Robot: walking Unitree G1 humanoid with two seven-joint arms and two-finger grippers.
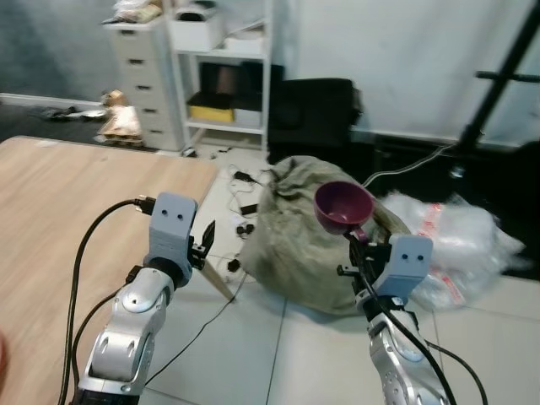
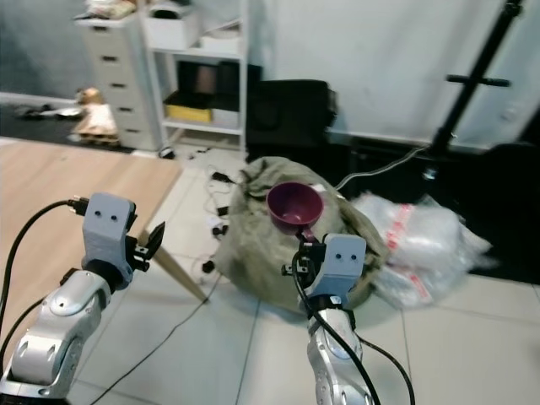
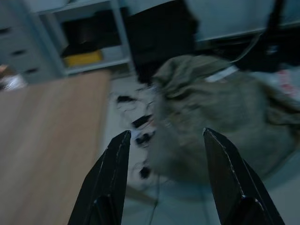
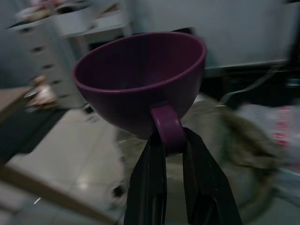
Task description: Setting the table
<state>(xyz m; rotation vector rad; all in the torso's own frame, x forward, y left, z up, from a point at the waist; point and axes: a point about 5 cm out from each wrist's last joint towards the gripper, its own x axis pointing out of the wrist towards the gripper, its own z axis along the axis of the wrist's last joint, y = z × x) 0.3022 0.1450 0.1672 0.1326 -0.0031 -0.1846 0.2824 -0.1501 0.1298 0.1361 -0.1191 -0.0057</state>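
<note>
Right hand (image 4: 168, 154) pinching purple cup (image 4: 140, 79) handle, left hand (image 3: 164, 178) empty – fingers apart

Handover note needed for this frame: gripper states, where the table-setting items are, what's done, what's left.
Right gripper: shut on the handle of the purple cup, held upright in the air above the olive sack on the floor.
Left gripper: open, holding nothing, raised near the wooden table corner.
Done: the cup is picked up and in hand.
Left: the cup is not yet on the table, which lies to the robot's left; turn toward it and set the cup down.
</note>
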